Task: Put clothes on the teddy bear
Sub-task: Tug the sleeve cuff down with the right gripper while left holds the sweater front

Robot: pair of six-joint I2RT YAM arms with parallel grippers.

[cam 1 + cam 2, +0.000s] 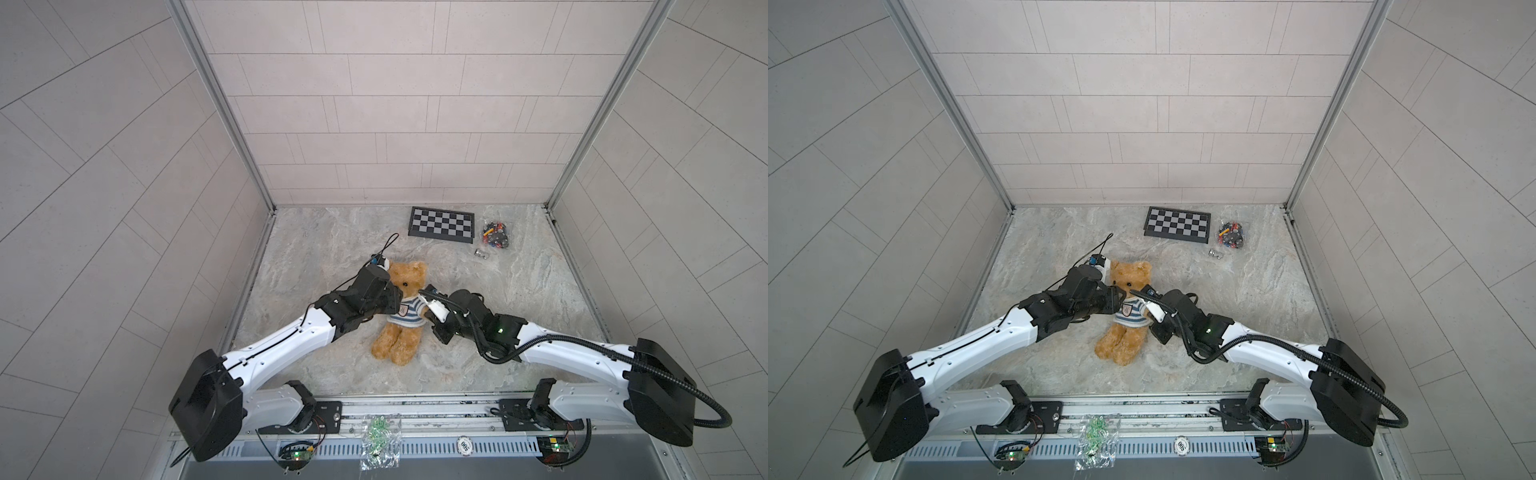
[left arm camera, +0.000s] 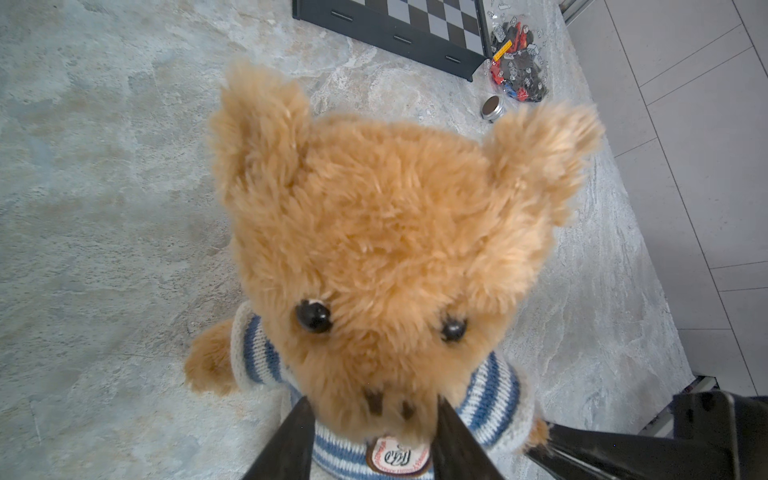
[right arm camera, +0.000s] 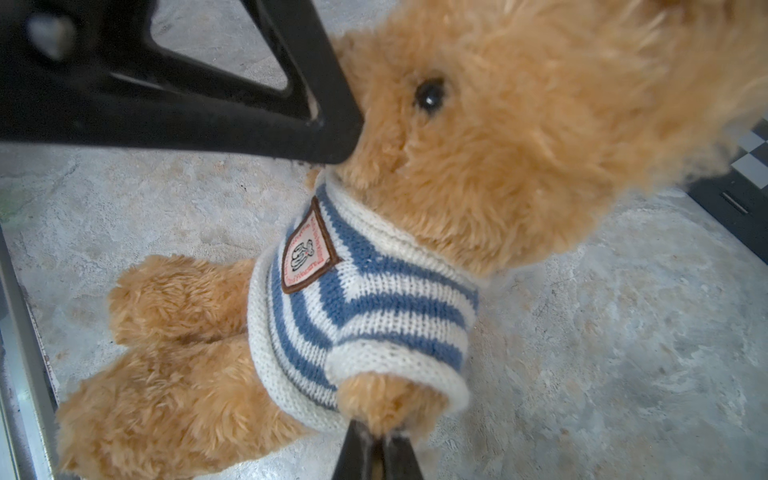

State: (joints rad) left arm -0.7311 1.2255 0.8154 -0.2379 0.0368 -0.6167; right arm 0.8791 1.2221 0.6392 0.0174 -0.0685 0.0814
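The teddy bear sits upright mid-table, wearing a blue-and-white striped sweater with a chest badge. My left gripper is open, its black fingers standing either side of the bear's muzzle and brushing the fur. One of those fingers presses against the snout in the right wrist view. My right gripper is shut on the bear's paw, where it pokes out of the sleeve cuff. The bear's head fills the left wrist view.
A folded chessboard lies at the back of the marble table. Beside it are a clear bag of small coloured parts and a little round metal tin. Another clear bag rests on the front rail. Tiled walls close three sides.
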